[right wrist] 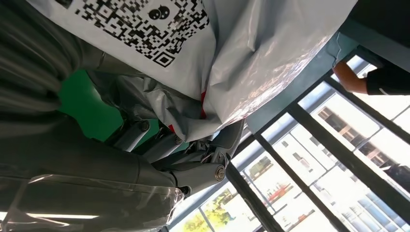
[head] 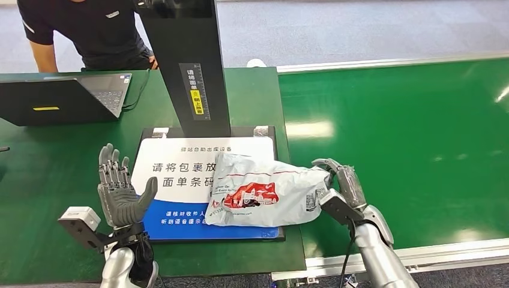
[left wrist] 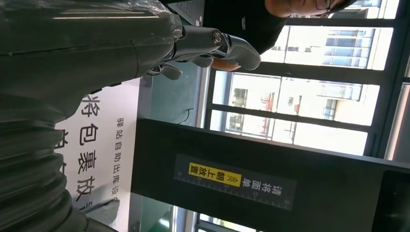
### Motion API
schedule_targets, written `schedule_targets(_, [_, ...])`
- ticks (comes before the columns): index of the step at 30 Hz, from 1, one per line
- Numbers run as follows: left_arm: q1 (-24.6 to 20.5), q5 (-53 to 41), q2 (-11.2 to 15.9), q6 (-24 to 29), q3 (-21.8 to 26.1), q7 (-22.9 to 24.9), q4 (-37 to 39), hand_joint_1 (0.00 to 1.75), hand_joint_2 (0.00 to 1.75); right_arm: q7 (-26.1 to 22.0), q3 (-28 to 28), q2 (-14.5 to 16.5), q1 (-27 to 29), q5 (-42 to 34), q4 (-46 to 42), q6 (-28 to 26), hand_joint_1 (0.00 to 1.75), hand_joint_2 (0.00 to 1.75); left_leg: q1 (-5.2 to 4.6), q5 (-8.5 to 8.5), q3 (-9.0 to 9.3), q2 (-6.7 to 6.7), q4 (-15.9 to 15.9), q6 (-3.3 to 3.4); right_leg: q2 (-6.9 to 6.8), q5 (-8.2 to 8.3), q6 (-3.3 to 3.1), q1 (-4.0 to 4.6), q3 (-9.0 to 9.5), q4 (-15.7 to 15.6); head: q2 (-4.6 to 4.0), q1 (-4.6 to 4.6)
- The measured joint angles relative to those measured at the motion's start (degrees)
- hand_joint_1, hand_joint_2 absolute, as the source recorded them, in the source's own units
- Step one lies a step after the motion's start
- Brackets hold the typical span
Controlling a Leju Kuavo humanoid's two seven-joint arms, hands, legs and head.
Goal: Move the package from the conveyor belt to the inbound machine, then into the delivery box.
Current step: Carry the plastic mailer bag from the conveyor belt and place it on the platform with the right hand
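My right hand (head: pixel 341 187) grips one end of the crinkled grey plastic mailer package (head: pixel 264 189), fingers wrapped round its edge. The bag stretches away from that hand onto the white-and-blue printed pad of the inbound machine (head: pixel 180 174), under its black scanner column (head: pixel 186 60). My left hand (head: pixel 120 189) hangs open, empty, just beside the pad. Risk: slick film could slip from my grip, or the label lands face down and the scan fails.

left hand (head: pixel 120 189) upright, fingers (head: pixel 112 165) spread; right hand (head: pixel 340 186) gripping.
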Motion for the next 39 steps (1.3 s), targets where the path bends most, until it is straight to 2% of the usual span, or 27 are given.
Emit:
schedule_targets(5, [-0.1, 0.2, 0.0, 0.8, -0.3, 0.0, 0.6, 0.00, 1.75, -0.1, 4.6, 1.8, -5.6, 1.2, 7.4, 2.6, 1.75, 1.75, 0.01, 0.00, 0.00, 0.03, 0.0, 0.00, 0.05, -0.01, -0.01, 0.01, -0.02, 0.0, 0.00, -0.01])
schedule_targets(12, [-0.2, -0.6, -0.2, 1.0, -1.3, 0.0, 1.7, 0.00, 1.75, -0.1, 10.7, 5.1, -8.9, -0.4, 14.5, 5.2, 1.75, 1.75, 0.02, 0.00, 0.00, 0.03, 0.0, -0.01, 0.05, -0.01, -0.01, 0.02, -0.03, 0.0, 0.00, -0.02])
schedule_targets(19, [-0.9, -1.3, -0.4, 1.0, -1.6, 0.0, 2.8, 0.00, 1.75, -0.1, 15.5, 7.5, -9.9, -2.3, 18.8, 2.6, 1.75, 1.75, 0.02, 0.00, 0.01, 0.03, 0.0, -0.01, 0.05, -0.01, -0.01, 0.02, -0.02, 0.0, 0.00, -0.01])
schedule_targets(21, [-0.9, -1.3, -0.4, 1.0, -1.6, 0.0, 3.1, 0.00, 1.75, -0.1, 16.5, 7.8, -10.4, -3.1, 19.6, 1.8, 1.01, 1.75, 0.02, 0.00, 0.01, 0.03, 0.0, -0.01, 0.05, -0.01, -0.01, 0.02, -0.02, 0.0, 0.00, -0.01])
schedule_targets(23, [-1.0, -1.3, -0.4, 1.0, -1.6, 0.0, 3.4, 0.00, 1.75, -0.1, 17.3, 7.8, -10.9, -4.0, 20.3, 1.1, 0.14, 1.75, 0.02, 0.01, 0.01, 0.03, 0.0, -0.01, 0.05, -0.01, -0.01, 0.02, -0.02, 0.0, 0.00, -0.02])
schedule_targets(25, [-1.1, -1.3, -0.4, 1.0, -1.6, 0.0, 3.8, 0.00, 1.75, -0.1, 18.1, 7.8, -11.4, -4.9, 20.8, 0.1, 0.00, 0.87, 0.02, 0.01, 0.01, 0.03, 0.0, -0.02, 0.05, -0.01, -0.01, 0.02, -0.02, 0.0, 0.00, -0.02])
schedule_targets(27, [-1.2, -1.4, -0.4, 1.0, -1.6, 0.0, 4.2, 0.00, 1.75, -0.1, 18.8, 7.9, -11.8, -5.5, 21.1, -1.2, 0.00, 0.00, 0.02, 0.01, 0.01, 0.03, 0.0, -0.02, 0.05, -0.01, -0.01, 0.02, -0.03, 0.0, 0.00, -0.01])
schedule_targets(34, [-1.8, -1.9, -0.4, 0.8, -2.0, 0.0, 5.3, 0.00, 1.75, -0.1, 20.3, 7.9, -12.3, -5.8, 21.5, -4.7, 0.00, 0.00, 0.02, 0.01, 0.00, 0.03, 0.0, -0.02, 0.05, -0.01, -0.01, 0.02, -0.03, 0.0, 0.00, -0.01])
schedule_targets(37, [-2.0, -1.9, -0.4, 0.8, -2.1, 0.0, 5.6, 0.00, 1.75, -0.1, 20.3, 7.9, -12.3, -6.4, 21.2, -3.8, 0.00, 0.00, 0.02, 0.01, 0.00, 0.03, 0.0, -0.02, 0.05, -0.01, -0.01, 0.01, -0.03, 0.0, 0.00, -0.02])
schedule_targets(39, [-2.0, -1.9, -0.4, 0.8, -2.1, 0.0, 5.7, 0.00, 1.75, 0.1, 20.2, 7.8, -12.3, -8.5, 20.2, 0.3, 0.00, 0.87, 0.01, 0.01, 0.00, 0.03, 0.0, -0.02, 0.05, -0.01, -0.01, 0.01, -0.04, 0.0, 0.00, -0.01])
